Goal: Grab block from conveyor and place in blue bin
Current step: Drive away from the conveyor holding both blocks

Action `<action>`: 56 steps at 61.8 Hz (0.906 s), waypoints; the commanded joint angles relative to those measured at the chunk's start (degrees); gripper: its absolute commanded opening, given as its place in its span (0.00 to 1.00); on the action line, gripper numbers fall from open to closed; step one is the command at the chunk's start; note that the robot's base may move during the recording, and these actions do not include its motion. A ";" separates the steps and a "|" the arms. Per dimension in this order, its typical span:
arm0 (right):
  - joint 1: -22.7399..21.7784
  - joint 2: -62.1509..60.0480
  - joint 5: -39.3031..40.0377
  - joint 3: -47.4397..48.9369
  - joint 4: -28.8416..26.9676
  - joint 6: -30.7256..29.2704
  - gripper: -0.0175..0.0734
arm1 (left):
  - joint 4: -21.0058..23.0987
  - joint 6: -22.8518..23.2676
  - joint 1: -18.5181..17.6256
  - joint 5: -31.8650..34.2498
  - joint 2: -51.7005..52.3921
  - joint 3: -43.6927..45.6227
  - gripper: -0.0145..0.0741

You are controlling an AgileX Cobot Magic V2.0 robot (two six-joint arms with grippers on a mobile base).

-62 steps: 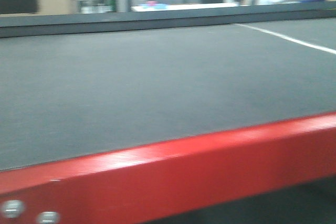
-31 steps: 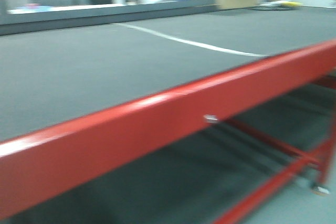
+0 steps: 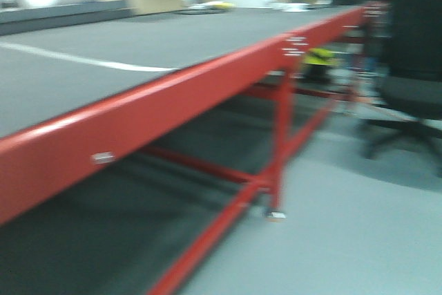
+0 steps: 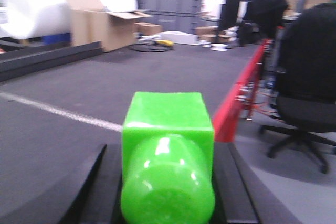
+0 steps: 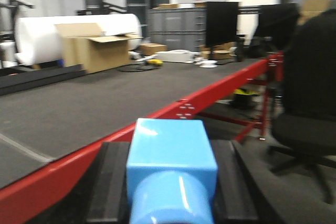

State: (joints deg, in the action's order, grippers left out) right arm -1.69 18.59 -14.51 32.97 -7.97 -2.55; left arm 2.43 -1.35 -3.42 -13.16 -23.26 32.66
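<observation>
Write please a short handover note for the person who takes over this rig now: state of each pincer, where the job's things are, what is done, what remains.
The left pincer is shut on the green block, held in the air above the conveyor belt.
The right pincer is shut on the blue block, held about over the red side rail.
Done: both blocks are grasped and off the belt.
Left: place them in the blue bin. No view shows it, so find it first.

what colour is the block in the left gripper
The block is bright green, clearest in the left wrist view.
</observation>
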 commanded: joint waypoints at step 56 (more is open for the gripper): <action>0.08 -0.53 1.56 -0.09 0.10 -0.45 0.01 | -0.13 0.51 -0.19 0.83 0.30 0.11 0.04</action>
State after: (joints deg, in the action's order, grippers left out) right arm -1.69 18.13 -14.19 32.97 -7.97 -2.55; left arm 2.43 -1.35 -3.42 -13.30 -23.26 32.66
